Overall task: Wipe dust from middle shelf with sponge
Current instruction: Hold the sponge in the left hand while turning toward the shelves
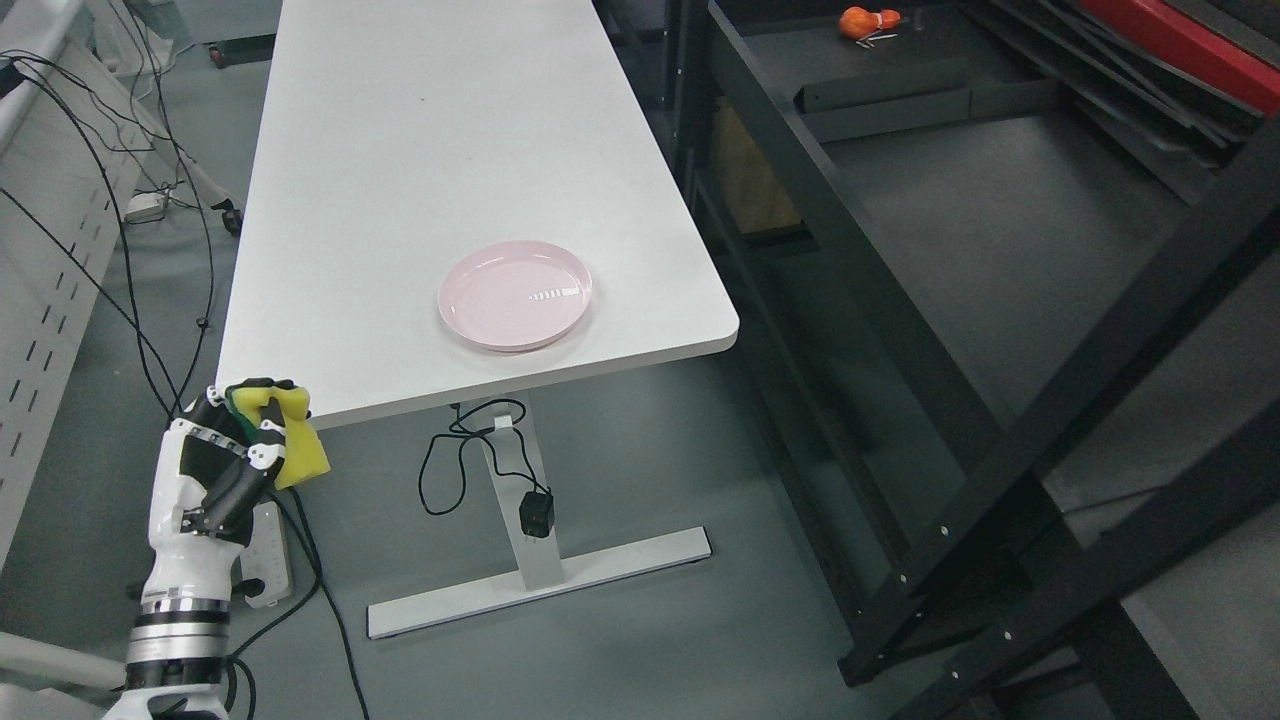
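My left hand [235, 455] comes up from the lower left corner, its fingers [268, 430] curled tight around the sponge [297, 450]. The sponge is yellow with a green layer showing near my fingertips, and I hold it just below the near left corner of the white surface [420, 140], off its edge and over the grey floor. On the surface, toward its near right corner, sits a pink plate [515, 295], well apart from my hand. To the right stands the dark shelf rack [900, 330], well apart from the sponge, with the whole surface between us. Far back on one of its upper boards lies a small orange thing [866, 21], too small for me to make out. Black cables [455, 460] hang under the surface by its white leg, and a power strip [265, 565] lies on the floor beside my wrist.
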